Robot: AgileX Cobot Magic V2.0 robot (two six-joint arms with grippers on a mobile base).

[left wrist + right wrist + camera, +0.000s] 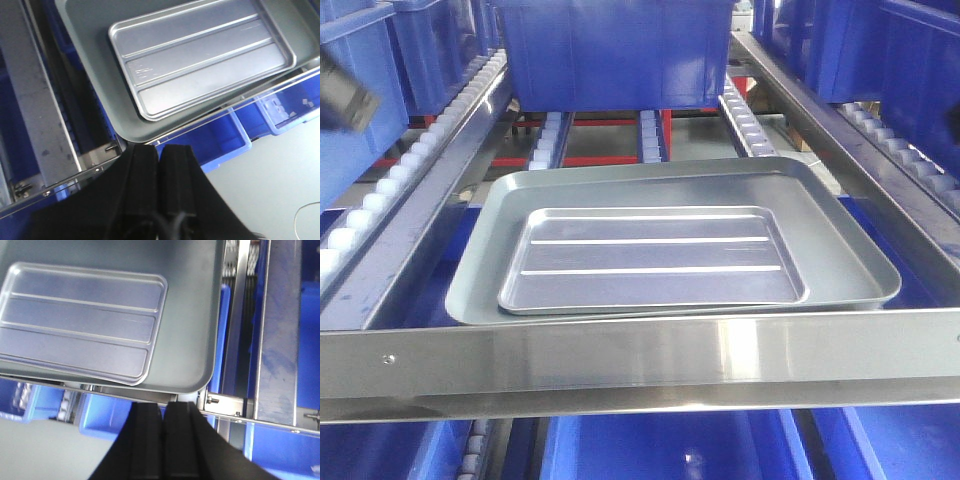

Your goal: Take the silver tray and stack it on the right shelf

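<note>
From the front view, the small silver tray [653,258] lay flat inside a larger grey tray [670,190], pushed toward its near edge, and both rested on the roller shelf behind a steel front rail [640,360]; that rail would stop the trays from rolling off, which probably explains why they sat tight against it. A blue bin [615,50] stood further back on the same lane, and neither arm showed clearly in this view, only a blurred dark shape at the upper left that could not be identified. In the left wrist view, the left gripper [159,152] hung just off the near corner of the grey tray [87,30], its black fingers [142,170] pressed together with nothing between them, clear of the silver tray [200,55]. In the right wrist view, the right gripper [162,412] sat likewise below the opposite near corner of the grey tray [195,315], fingers [180,435] closed together and empty, with the silver tray [80,320] well clear of them. With one gripper at each near corner, the arms seemed staged for a two-sided lift, though a grasp had not yet been made and the fingers would need to part first.
</note>
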